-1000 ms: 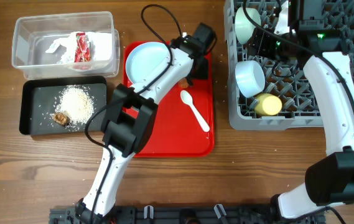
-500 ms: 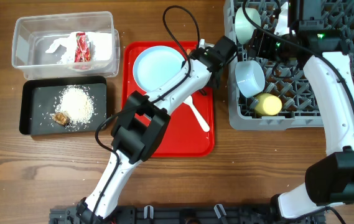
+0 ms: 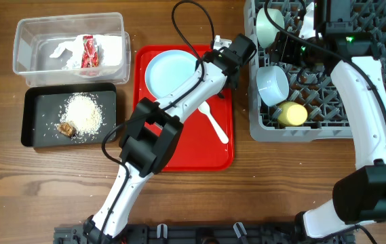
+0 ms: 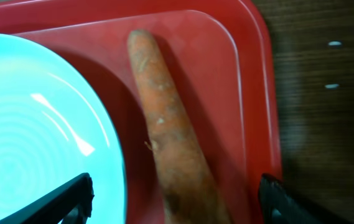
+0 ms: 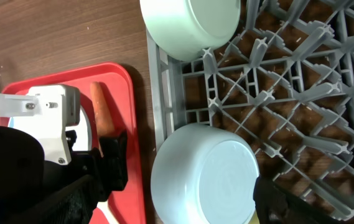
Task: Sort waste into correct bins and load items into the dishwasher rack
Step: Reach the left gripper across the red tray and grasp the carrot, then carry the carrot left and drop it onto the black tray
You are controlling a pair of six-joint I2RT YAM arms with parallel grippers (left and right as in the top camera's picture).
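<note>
My left gripper (image 4: 177,208) is open over the far right corner of the red tray (image 4: 251,74), its fingers either side of the orange carrot (image 4: 167,130). The pale blue plate (image 4: 33,124) lies just left of the carrot. In the overhead view the left gripper (image 3: 234,53) hides the carrot. The white spoon (image 3: 213,120) lies on the tray. My right gripper (image 5: 173,208) is open above the pale blue bowl (image 5: 208,177) in the grey rack (image 5: 288,93), near the mint-green bowl (image 5: 189,22). The yellow cup (image 3: 291,114) lies in the rack.
The clear tub (image 3: 36,34) at the far left holds the white-and-red wrapper paper (image 3: 87,51). The black tray (image 3: 33,102) in front of it holds rice (image 3: 84,112) and a brown scrap (image 3: 66,127). The left arm stretches across the red tray.
My left gripper has moved only a little, near the tray's far right corner. The right arm has not moved.
</note>
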